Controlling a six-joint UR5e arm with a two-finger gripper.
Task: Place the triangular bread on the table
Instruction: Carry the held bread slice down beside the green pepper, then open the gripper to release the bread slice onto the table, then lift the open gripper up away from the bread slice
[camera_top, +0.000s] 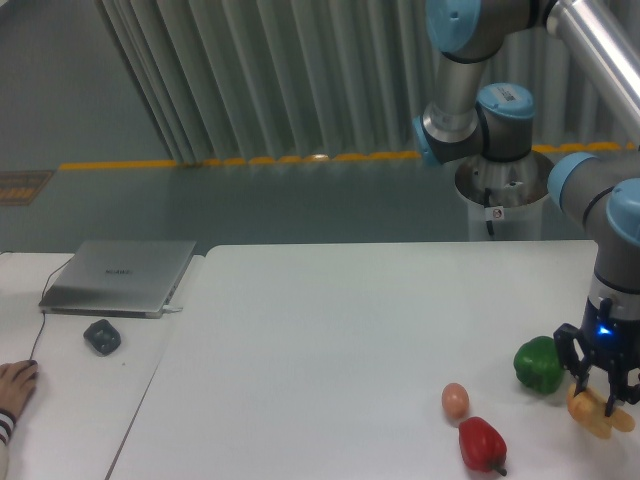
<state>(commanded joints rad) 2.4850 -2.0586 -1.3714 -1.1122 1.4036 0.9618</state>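
At lower right of the frame, the gripper (604, 388) grasps the triangular bread (598, 415) above the table (330, 340), beside the green pepper (538, 365); release remains.

Gripper (601, 392) above the bench's (330, 340) right edge, green pepper (539, 365) just beside it on the left, egg (455, 401) and red pepper (481, 444) further left, open white surface across the middle and left
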